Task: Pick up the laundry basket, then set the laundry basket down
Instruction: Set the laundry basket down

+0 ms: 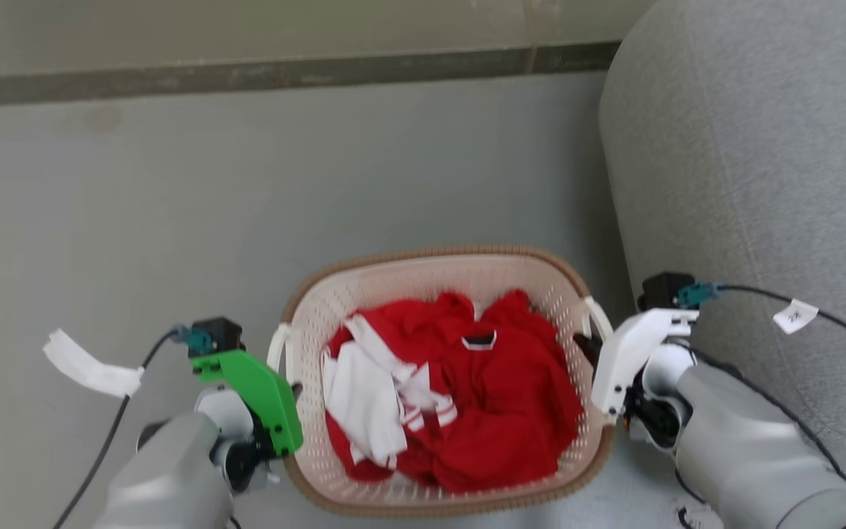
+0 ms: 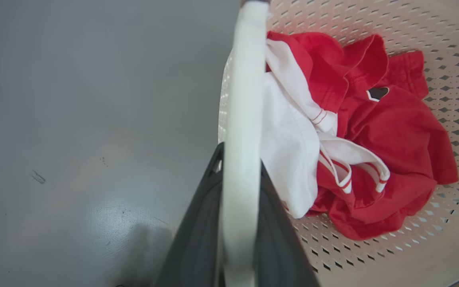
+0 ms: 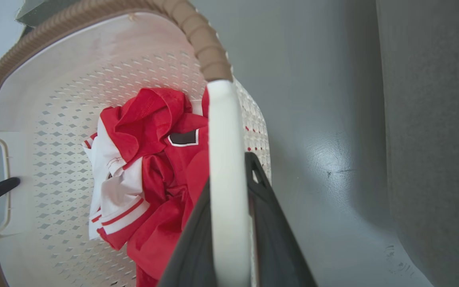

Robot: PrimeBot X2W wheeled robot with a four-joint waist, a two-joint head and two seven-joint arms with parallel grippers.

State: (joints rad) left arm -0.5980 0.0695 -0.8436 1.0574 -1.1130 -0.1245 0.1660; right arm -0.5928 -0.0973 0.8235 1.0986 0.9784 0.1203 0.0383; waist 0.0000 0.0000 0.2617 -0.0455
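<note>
The laundry basket (image 1: 430,257), cream perforated plastic with a brown woven rim, sits low in the head view's middle and holds red and white clothes (image 1: 467,389). My left gripper (image 1: 287,382), under its green mount, is shut on the basket's left white handle (image 1: 276,349). The left wrist view shows its dark fingers (image 2: 201,223) clamped either side of that handle (image 2: 247,79). My right gripper (image 1: 590,351) is shut on the right handle (image 1: 599,312), and its fingers (image 3: 265,207) squeeze the white bar (image 3: 221,119). I cannot tell whether the basket touches the floor.
A grey upholstered sofa (image 1: 746,184) rises close to the right of the basket and my right arm. Grey floor (image 1: 247,206) spreads ahead and to the left. A dark strip (image 1: 247,73) runs along the far wall's base.
</note>
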